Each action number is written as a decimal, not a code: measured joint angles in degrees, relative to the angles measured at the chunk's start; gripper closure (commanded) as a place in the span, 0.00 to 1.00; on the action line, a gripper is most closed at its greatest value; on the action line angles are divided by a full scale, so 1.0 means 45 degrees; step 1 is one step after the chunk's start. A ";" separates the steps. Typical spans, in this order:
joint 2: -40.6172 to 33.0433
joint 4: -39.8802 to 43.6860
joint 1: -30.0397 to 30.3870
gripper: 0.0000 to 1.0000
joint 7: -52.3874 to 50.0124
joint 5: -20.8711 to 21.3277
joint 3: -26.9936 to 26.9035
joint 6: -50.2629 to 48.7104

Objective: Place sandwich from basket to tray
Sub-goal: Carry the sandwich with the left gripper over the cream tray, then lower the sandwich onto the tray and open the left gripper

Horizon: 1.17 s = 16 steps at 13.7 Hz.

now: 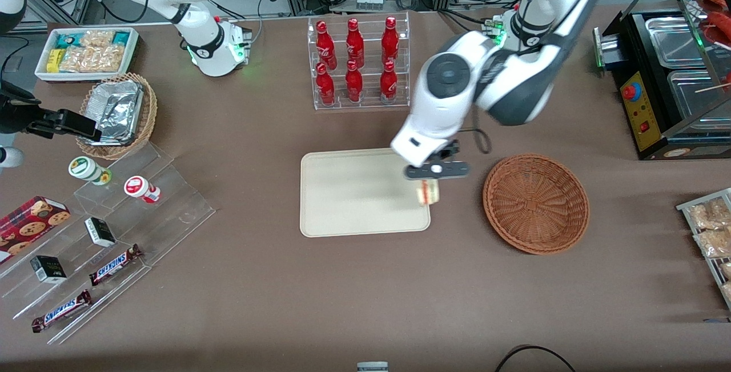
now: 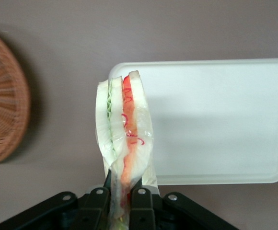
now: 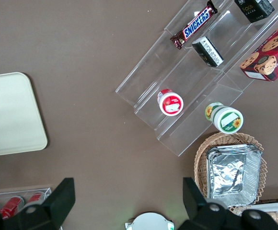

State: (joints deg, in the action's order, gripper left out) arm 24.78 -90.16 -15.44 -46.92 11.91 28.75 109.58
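My left gripper [image 1: 429, 184] hangs above the edge of the cream tray [image 1: 354, 195] that faces the round reddish-brown basket [image 1: 535, 203]. It is shut on the sandwich [image 1: 428, 192], a wrapped wedge of pale bread with red and green layers. In the left wrist view the sandwich [image 2: 123, 139] is pinched between the black fingers [image 2: 141, 203] and hangs over the tray's corner [image 2: 215, 120]. The basket [image 2: 2, 96] lies beside the tray and holds nothing that I can see.
A clear rack of red bottles [image 1: 357, 60] stands farther from the front camera than the tray. Acrylic steps with snack bars and cups [image 1: 103, 229], a tan wicker basket of foil containers [image 1: 120, 112] and a white snack bin [image 1: 85, 52] lie toward the parked arm's end. A black warmer [image 1: 668, 75] stands at the working arm's end.
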 measured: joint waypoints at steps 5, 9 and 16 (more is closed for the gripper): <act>0.2388 0.1430 -0.1576 1.00 -0.0850 0.1130 -0.0009 0.0546; 0.3380 0.1603 -0.2160 1.00 -0.1292 0.2052 -0.0021 0.1948; 0.4760 0.1640 -0.2656 0.57 -0.2032 0.3211 -0.0036 0.2783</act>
State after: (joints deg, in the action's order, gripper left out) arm 46.20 -82.78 -27.40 -56.06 26.36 28.59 122.10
